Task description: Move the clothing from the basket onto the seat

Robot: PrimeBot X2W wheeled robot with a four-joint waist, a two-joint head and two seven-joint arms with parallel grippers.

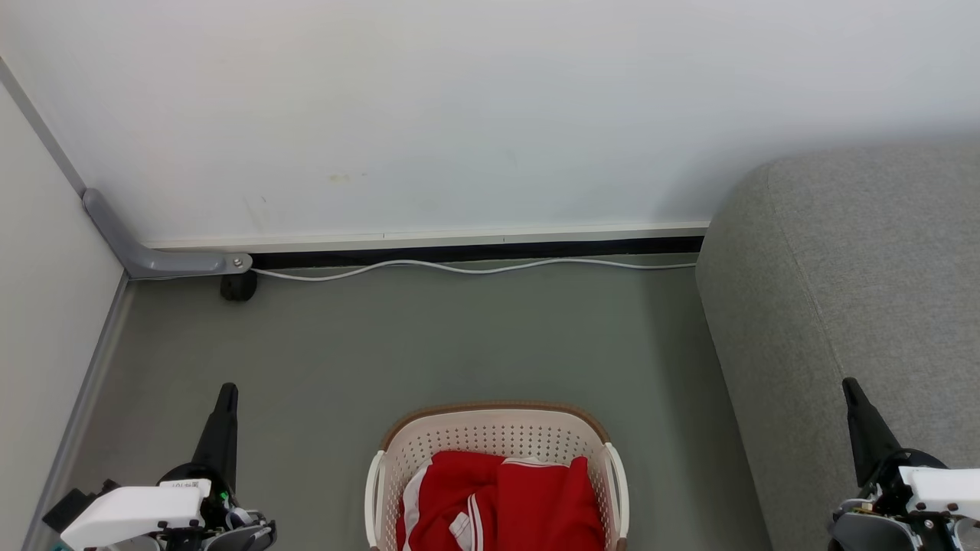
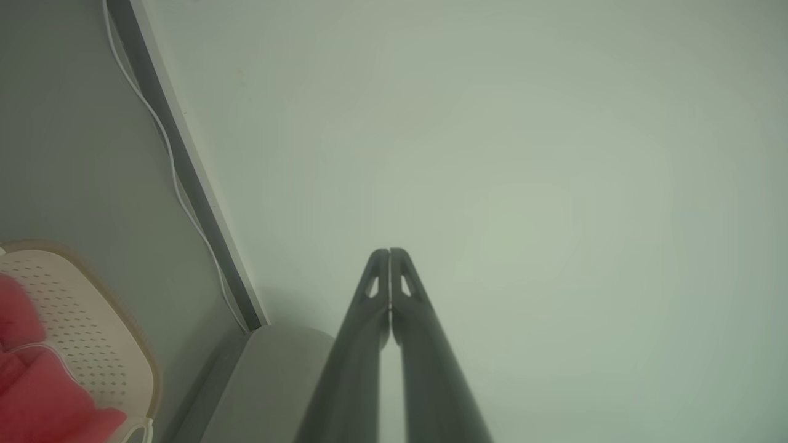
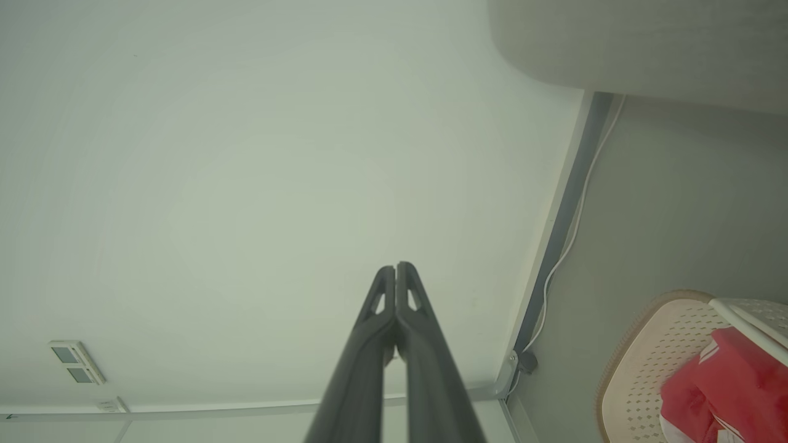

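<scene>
No legible txt; small label [image 1: 184, 484] on L arm's white wrist cover [image 1: 126, 516] too tiny to read.

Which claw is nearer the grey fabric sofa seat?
The right claw, shut and dark, overlapping the grey fabric sofa seat in the head view; the left claw sits left of the cream perforated plastic basket, over floor.

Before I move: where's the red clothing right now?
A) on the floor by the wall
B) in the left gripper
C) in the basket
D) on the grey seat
C: the clothing lies bunched inside the basket; the left gripper and right gripper are shut, holding nothing.
</scene>
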